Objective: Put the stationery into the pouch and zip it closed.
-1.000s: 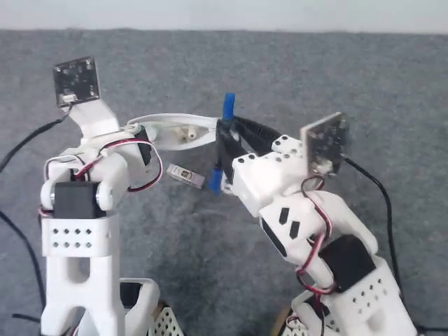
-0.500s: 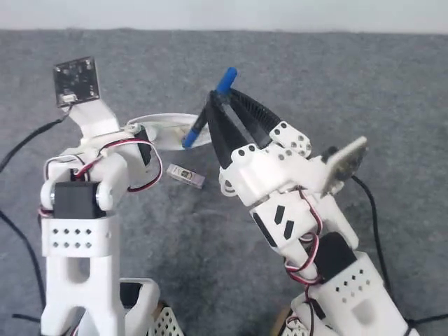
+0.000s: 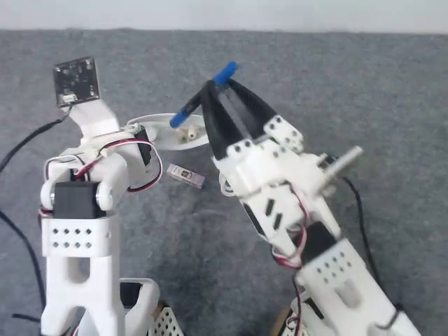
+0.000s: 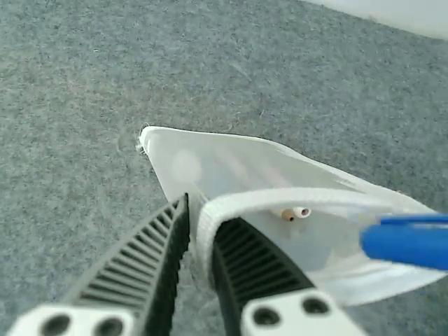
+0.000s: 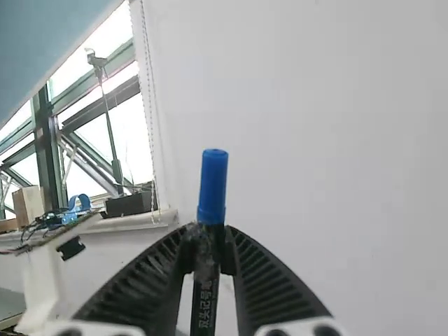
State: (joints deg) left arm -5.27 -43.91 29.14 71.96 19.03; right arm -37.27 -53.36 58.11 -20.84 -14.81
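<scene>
The right gripper clamps the stiff, likely light blue-capped pen below its cap, while the left gripper pinches the rim of the floppy translucent white pouch.

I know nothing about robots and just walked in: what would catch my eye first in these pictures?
First, the blue pen pinched in the right arm's jaws, held tilted above the grey carpet with its lower end over the open white pouch. The left arm's jaws clamp the pouch's rim, holding its mouth open. A small grey block lies on the carpet between the two arms.
</scene>
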